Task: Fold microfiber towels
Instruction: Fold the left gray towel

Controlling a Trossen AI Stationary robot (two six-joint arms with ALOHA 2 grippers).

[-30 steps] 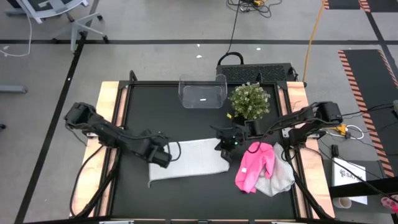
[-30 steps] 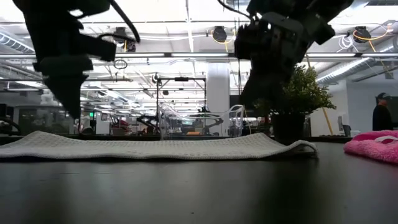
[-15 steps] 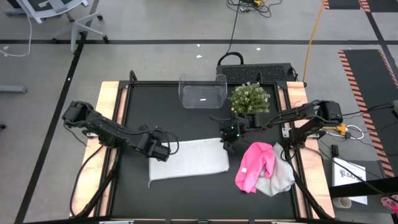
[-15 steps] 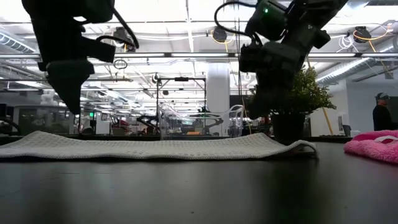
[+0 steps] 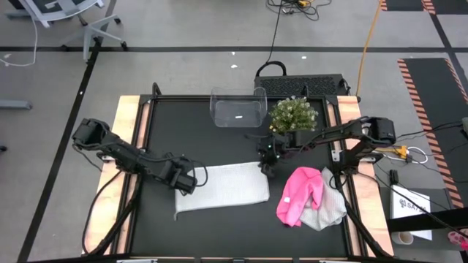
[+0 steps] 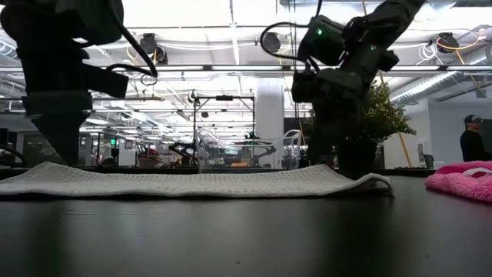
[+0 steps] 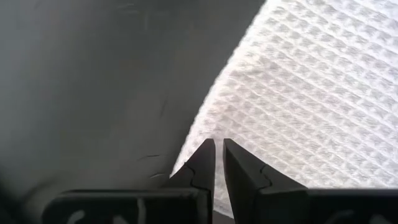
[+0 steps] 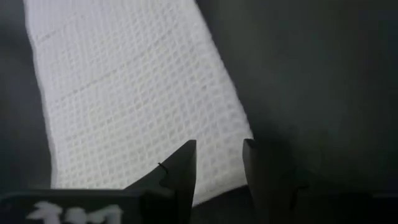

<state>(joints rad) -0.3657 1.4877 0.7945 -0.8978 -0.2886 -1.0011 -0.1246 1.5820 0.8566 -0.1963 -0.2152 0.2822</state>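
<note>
A white waffle-weave towel (image 5: pixel 223 188) lies spread flat on the black mat (image 5: pixel 161 139). My left gripper (image 5: pixel 187 184) points down over the towel's left edge (image 7: pixel 205 118). Its fingers are shut to a thin slit (image 7: pixel 218 144) and stand close above the cloth (image 6: pixel 55 154). My right gripper (image 5: pixel 268 169) is open and slants down over the towel's far right corner (image 8: pixel 236 134), which shows between its fingertips (image 8: pixel 217 149). A pink towel (image 5: pixel 298 193) lies crumpled on a pale grey towel (image 5: pixel 327 210) at the near right.
A clear plastic bin (image 5: pixel 238 107) and a potted plant (image 5: pixel 292 117) stand at the far side of the mat, the plant just behind my right gripper. Bare mat stretches to the left of the white towel and in front of it.
My left gripper has sunk toward the towel and gone a little toward the table's left edge. My right gripper has come down toward the towel's far right corner. The towel has stayed flat.
</note>
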